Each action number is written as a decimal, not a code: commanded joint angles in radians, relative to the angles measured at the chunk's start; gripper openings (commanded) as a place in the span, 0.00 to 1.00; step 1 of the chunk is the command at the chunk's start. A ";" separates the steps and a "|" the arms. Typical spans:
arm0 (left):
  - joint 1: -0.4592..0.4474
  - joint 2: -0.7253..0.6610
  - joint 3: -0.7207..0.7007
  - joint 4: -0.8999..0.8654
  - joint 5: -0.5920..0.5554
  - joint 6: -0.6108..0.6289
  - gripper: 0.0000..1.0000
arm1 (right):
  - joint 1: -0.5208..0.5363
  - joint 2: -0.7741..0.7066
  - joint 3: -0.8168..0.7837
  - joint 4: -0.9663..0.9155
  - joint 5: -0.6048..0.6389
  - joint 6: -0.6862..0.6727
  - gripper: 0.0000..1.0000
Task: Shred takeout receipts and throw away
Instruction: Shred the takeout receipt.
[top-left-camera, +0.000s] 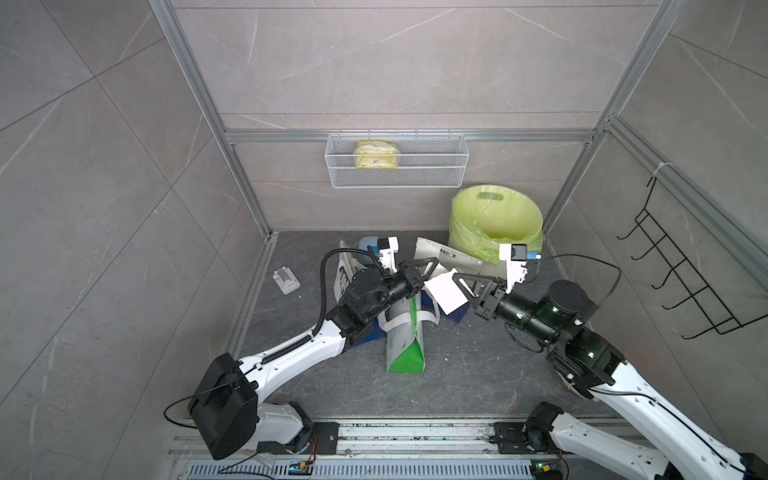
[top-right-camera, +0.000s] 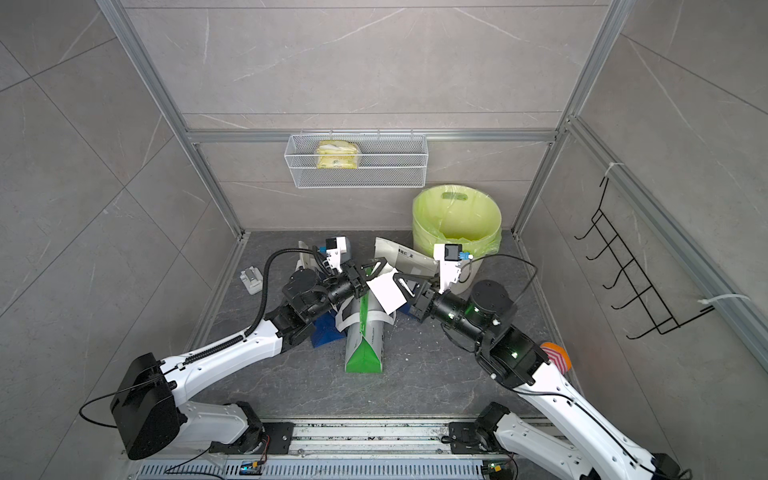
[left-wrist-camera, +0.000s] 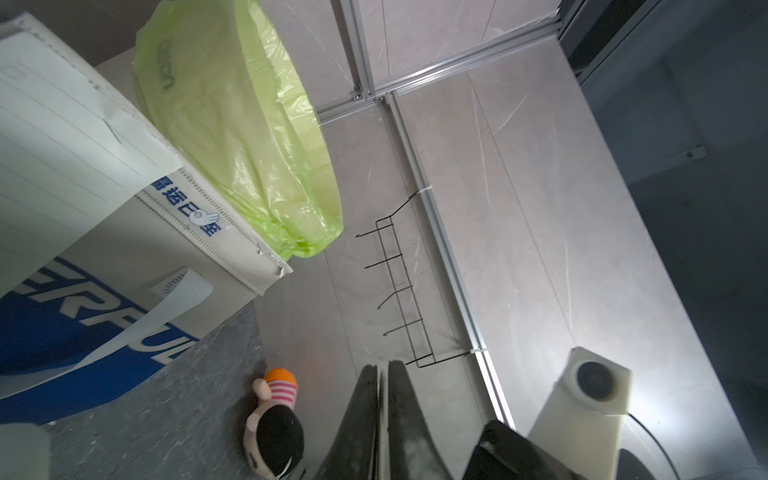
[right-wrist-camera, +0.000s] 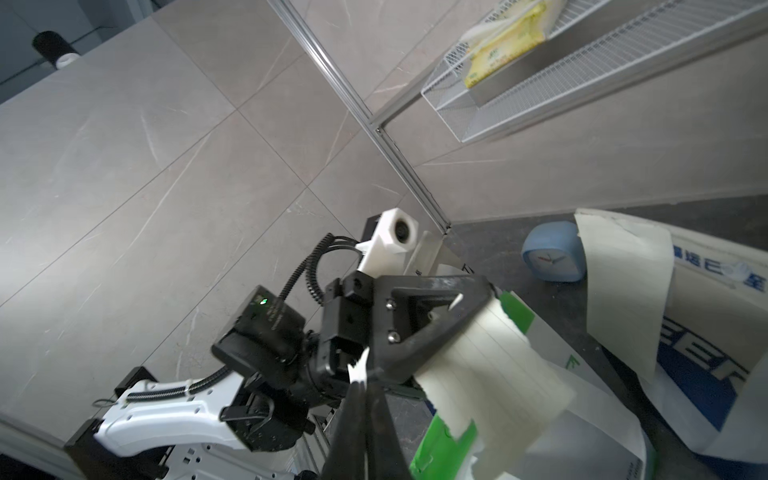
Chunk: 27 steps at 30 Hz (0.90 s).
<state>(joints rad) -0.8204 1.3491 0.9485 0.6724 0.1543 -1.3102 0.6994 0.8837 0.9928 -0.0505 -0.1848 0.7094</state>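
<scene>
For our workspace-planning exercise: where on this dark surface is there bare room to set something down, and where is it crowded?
Bare: the broad strip between the green-and-white bag and the front rail, and the surface around the small white bracket. Crowded: middle and back, where the other bags, the held receipt and the green-lined bin bunch together.

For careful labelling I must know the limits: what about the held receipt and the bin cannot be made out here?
Whether the takeout receipt is torn: right wrist view, the left gripper covers the paper between it and the right gripper.
Its print: too small in both top views.
Bottom of the bin: both top views, hidden by its green liner.
</scene>
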 joint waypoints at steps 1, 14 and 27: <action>-0.003 0.009 0.001 0.123 -0.041 -0.092 0.15 | -0.006 0.019 -0.001 0.043 0.085 0.051 0.00; -0.003 -0.010 0.000 0.070 -0.053 -0.112 0.15 | -0.030 0.067 0.024 0.001 0.164 0.085 0.00; -0.004 -0.019 0.011 0.049 -0.060 -0.084 0.15 | -0.037 0.077 0.043 -0.049 0.135 0.110 0.00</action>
<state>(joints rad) -0.8204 1.3499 0.9474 0.7002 0.1059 -1.4101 0.6670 0.9604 1.0027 -0.0750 -0.0406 0.7963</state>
